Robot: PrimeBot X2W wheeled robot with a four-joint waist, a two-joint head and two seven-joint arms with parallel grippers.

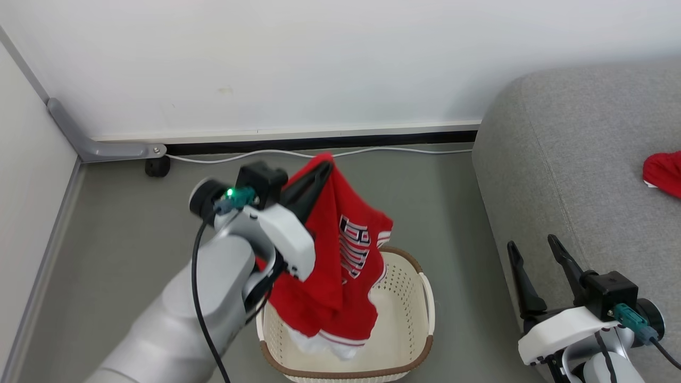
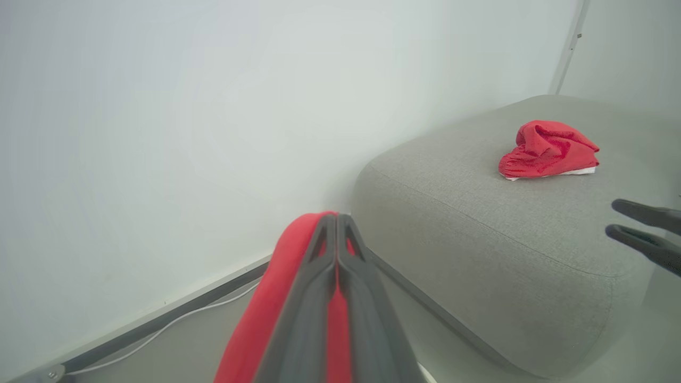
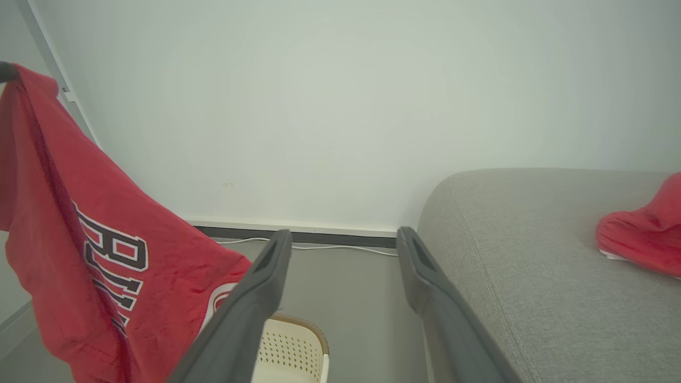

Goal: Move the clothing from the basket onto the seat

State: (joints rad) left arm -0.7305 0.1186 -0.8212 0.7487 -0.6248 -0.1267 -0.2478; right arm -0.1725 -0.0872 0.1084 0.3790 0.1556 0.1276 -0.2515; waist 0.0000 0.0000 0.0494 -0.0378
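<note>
Left gripper [image 1: 325, 165] pinched tight on red jersey [image 1: 346, 276] above basket [image 1: 407, 319].

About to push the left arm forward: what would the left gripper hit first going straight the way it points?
Likely the wall. The left gripper, shut on a red garment, points just beside the sofa end; depth is unclear.

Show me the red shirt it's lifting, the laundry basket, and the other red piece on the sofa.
Lifted shirt [image 1: 354, 247]: head view, on its lettered front.
Basket [image 1: 407, 308]: head view, on the perforated right inner wall.
Crumpled red piece [image 2: 548, 149]: left wrist view, middle of the bundle.
</note>
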